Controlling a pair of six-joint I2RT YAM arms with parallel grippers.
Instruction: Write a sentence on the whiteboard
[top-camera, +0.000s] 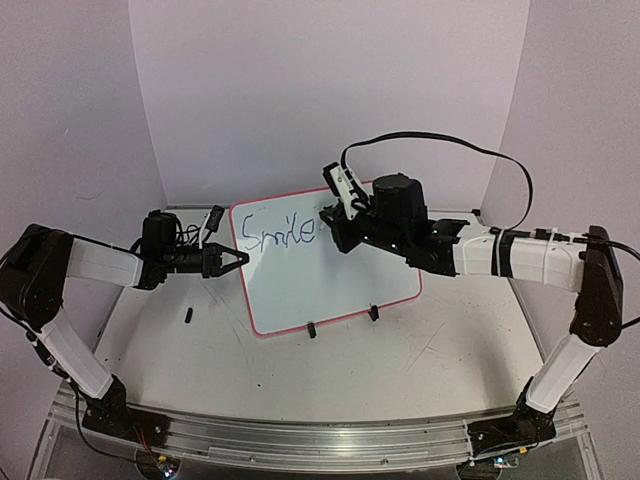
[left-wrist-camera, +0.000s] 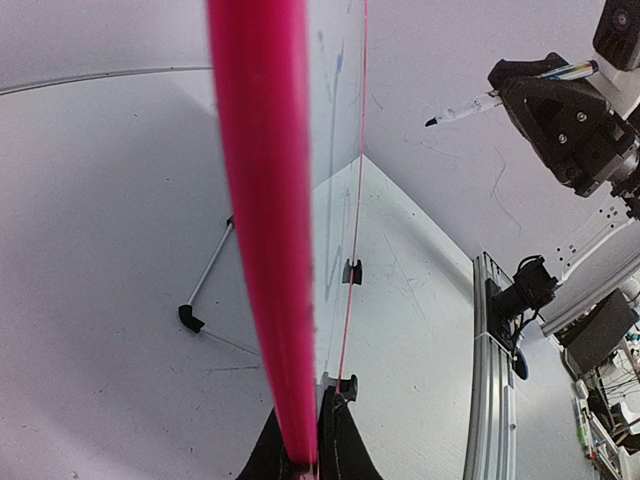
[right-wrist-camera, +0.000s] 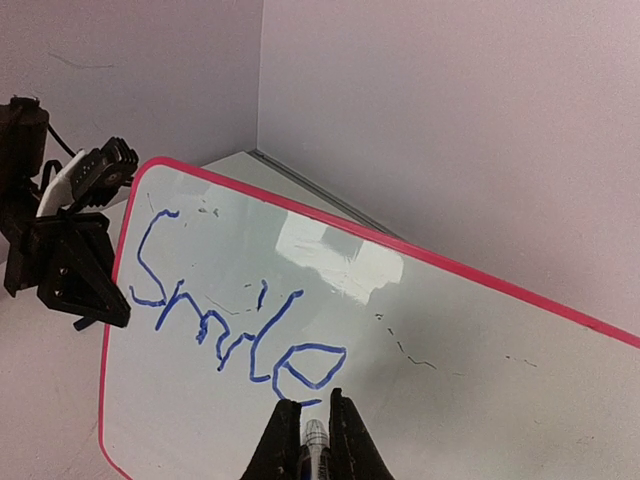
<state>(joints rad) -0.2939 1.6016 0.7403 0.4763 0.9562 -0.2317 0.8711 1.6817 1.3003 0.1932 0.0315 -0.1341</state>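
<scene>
With the left gripper clamped on the nine-o'clock edge of the whiteboard and the right gripper clenching a marker, a hard push could tip the board backward.

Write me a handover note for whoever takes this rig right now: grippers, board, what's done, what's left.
Left gripper: shut on the left edge of the whiteboard, bracing it.
Right gripper: shut on a marker, tip aimed at the board just past the last letter; in the left wrist view it looks clear of the surface.
Board: standing on its two clip feet on the table.
Done: "Smile" in blue, upper left.
Left: the rest of the sentence; there is room to the right and below.
</scene>
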